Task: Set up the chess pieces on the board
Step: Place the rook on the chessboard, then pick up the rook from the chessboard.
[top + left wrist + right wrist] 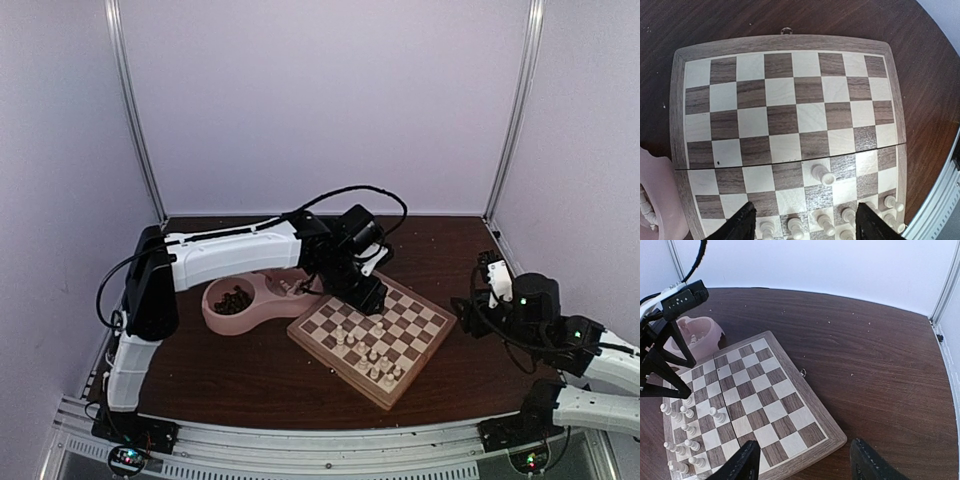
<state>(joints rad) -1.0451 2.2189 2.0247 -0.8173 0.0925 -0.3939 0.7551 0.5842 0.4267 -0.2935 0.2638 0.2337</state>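
We see L gripper (805, 207) jaws spread, holding nothing, over white chess pieces (823, 175) standing on end rows of the board (790, 44). R gripper (804, 442) jaws spread too, empty, above the table (880, 365) just off a board corner.

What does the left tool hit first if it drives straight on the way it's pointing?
Most likely the lone cream piece nearer the middle of the board, which sits just ahead of the left tool's open fingers. Nothing else shows in the path. Depth is unclear, so I can't tell whether a piece or a bare square comes first.
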